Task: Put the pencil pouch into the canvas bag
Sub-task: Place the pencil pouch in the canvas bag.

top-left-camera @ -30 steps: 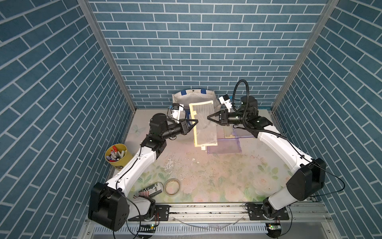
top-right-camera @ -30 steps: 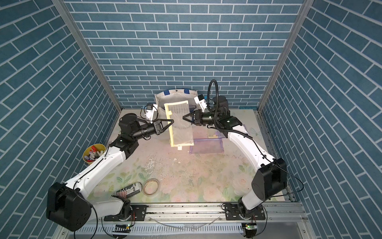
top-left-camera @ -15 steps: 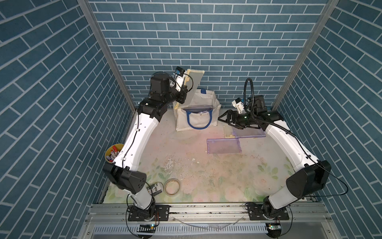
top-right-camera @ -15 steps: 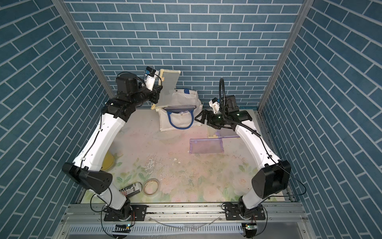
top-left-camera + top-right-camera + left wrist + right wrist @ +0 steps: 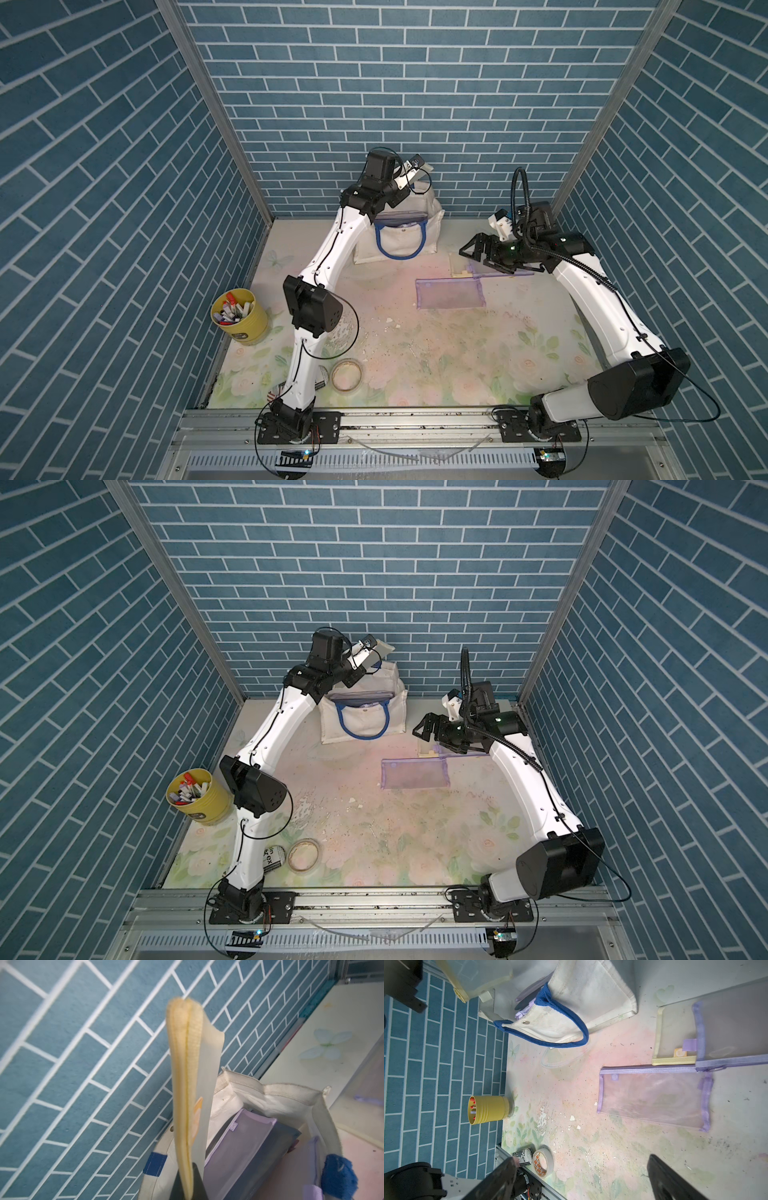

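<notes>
Yellow-edged pencil pouch (image 5: 187,1074) above canvas bag (image 5: 399,245)

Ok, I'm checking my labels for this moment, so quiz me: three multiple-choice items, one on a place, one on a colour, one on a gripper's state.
1. Where is the pouch that the left gripper holds?
A) flat on the table
B) up above the bag
C) inside the cup

2. What colour are the bag's handles?
A) red
B) black
C) blue

3. How is the right gripper?
A) open, holding nothing
B) shut on a purple pouch
C) shut on a bag handle

Answers:
1 B: the left wrist view shows the pouch clamped on edge, with the open bag below it.
2 C: both loops show blue against the off-white cloth.
3 A: the right wrist view shows its fingers spread wide with nothing between them.
</notes>
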`<state>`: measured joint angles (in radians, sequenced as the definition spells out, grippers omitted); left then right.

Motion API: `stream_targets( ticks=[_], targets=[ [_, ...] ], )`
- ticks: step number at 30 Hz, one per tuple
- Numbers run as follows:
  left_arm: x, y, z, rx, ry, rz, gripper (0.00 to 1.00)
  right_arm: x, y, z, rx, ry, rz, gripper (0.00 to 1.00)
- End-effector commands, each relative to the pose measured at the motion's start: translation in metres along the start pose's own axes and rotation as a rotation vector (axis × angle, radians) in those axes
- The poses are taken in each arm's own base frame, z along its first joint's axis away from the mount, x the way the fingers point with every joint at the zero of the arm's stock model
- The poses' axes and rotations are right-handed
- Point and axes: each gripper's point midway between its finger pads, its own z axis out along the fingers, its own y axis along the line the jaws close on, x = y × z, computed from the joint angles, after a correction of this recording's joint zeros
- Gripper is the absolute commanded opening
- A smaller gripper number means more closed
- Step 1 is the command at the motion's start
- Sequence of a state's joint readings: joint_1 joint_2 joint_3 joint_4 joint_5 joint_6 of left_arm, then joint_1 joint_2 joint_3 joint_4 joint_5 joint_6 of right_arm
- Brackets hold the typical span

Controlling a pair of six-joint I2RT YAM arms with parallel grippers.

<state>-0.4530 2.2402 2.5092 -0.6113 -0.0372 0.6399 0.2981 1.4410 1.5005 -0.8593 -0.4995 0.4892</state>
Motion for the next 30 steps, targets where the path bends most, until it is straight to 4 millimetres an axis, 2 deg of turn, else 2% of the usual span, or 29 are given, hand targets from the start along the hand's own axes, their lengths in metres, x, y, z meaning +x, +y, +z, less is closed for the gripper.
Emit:
stream_targets(
  ticks=[1,8,15,16,20,23,27,30],
  targets=[
    [0.017,0.002,0.012,-0.038,0.055,0.095,0.0,0.007,-0.009,0.003,0.013,0.007,0.003,0.98],
    [0.056,-0.022,0.041,-0.008,0.158,0.136,0.0,-0.005,-0.004,0.008,-0.006,0.014,0.004,0.96],
    [0.069,-0.032,0.056,0.008,0.172,0.118,0.0,-0.007,-0.004,0.008,-0.007,0.008,0.01,0.96],
    [0.069,-0.031,0.057,0.01,0.167,0.11,0.03,-0.008,-0.004,0.006,-0.004,0.002,0.008,0.96],
    [0.062,-0.032,0.053,0.035,0.136,0.085,0.37,-0.012,-0.008,0.003,0.019,-0.019,0.018,0.95],
    [0.051,-0.03,0.041,0.052,0.117,0.043,0.59,-0.016,-0.012,0.006,0.038,-0.026,0.042,0.95],
    [0.033,-0.024,0.013,0.058,0.095,-0.003,0.63,-0.022,-0.018,0.014,0.054,-0.041,0.079,0.94],
    [0.013,-0.022,-0.018,0.041,0.052,-0.03,0.65,-0.023,-0.028,0.025,0.068,-0.043,0.121,0.94]
  ],
)
